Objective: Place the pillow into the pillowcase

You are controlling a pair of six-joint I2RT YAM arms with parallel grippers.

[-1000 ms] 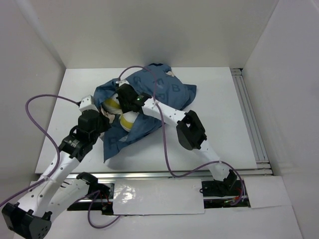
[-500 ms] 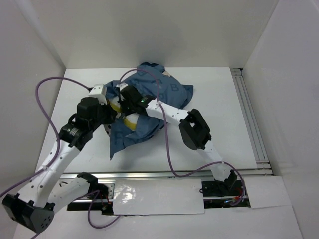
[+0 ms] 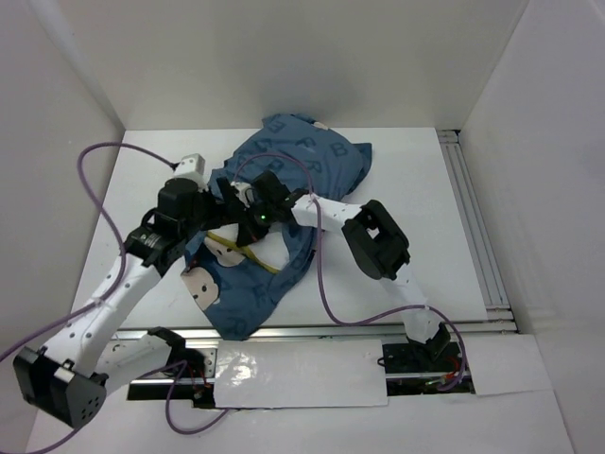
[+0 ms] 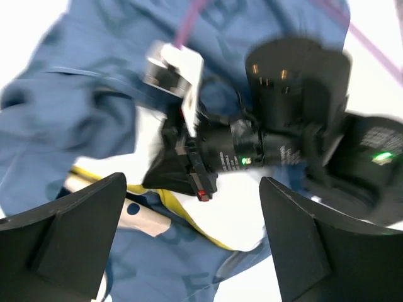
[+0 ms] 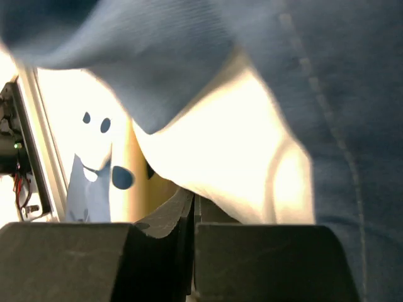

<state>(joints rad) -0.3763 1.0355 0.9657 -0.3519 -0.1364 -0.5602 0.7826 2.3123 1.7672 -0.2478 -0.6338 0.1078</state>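
Pillow [image 3: 257,248] lies half-sheathed mid-worktop [image 3: 425,236], bare end toward the near-left corner, just beneath the left gripper [image 4: 192,182], jaws wide apart. Right gripper [image 5: 192,201], jaws together, sits inside the pillowcase [image 3: 302,161] mouth.

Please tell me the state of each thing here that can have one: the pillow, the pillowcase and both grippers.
pillowcase: crumpled, draped over the pillow, not pulled fully on.
pillow: mostly covered; a white patch and yellow piping exposed.
left gripper: open, holding nothing.
right gripper: shut, against the fabric; whether it pinches any is unclear.
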